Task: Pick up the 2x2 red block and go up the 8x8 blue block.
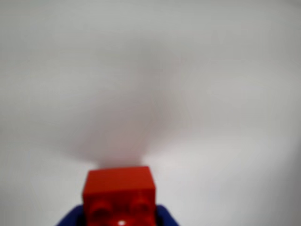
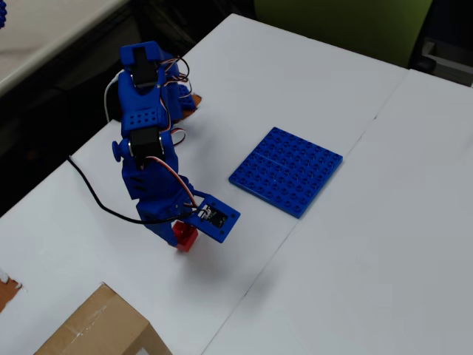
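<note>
- One 2x2 red block (image 2: 185, 237), pinched in the blue gripper (image 1: 120, 219), above the white worktop (image 2: 355, 244).
- One 8x8 blue block (image 2: 287, 170), flat on the worktop, well apart.
- One cardboard box (image 2: 96, 329) at the overhead view's lower left corner.
- No readable writing.

Soft, even light is falling from above, casting a broad diffuse shadow on the white table (image 1: 235, 70) in the wrist view, which is blurring throughout; a small glare spot is glinting on the 2x2 red block (image 1: 120, 193). The overhead view is staying sharp, its far-left background sitting dim.
</note>
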Controlling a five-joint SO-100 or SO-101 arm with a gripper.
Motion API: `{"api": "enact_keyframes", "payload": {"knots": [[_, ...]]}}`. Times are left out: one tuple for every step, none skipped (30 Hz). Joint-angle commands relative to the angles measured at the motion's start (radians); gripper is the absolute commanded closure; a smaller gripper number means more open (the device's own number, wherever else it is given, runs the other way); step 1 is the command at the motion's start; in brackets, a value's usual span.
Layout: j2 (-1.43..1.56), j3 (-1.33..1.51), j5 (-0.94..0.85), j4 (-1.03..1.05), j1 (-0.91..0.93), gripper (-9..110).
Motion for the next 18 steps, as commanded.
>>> {"api": "enact_keyframes", "payload": {"knots": [[0.117,-0.046,-0.012,0.034,-0.043,101],[0.130,-0.046,-0.012,0.043,-0.054,101],[0.144,-0.046,-0.011,0.052,-0.064,101],[0.160,-0.046,-0.014,0.064,-0.074,101],[0.173,-0.046,-0.008,0.075,-0.086,101],[0.187,-0.046,-0.002,0.087,-0.100,101],[0.202,-0.046,0.002,0.101,-0.112,101],[0.218,-0.046,0.014,0.112,-0.126,101],[0.233,-0.046,0.018,0.123,-0.140,101],[0.247,-0.046,0.018,0.135,-0.153,101],[0.259,-0.046,0.018,0.146,-0.166,101],[0.275,-0.046,0.020,0.155,-0.181,101],[0.290,-0.046,0.018,0.166,-0.198,101],[0.305,-0.046,0.021,0.175,-0.215,101],[0.322,-0.046,0.031,0.183,-0.235,101],[0.336,-0.046,0.031,0.190,-0.253,101],[0.351,-0.046,0.040,0.196,-0.273,101],[0.367,-0.046,0.049,0.199,-0.293,101]]}}
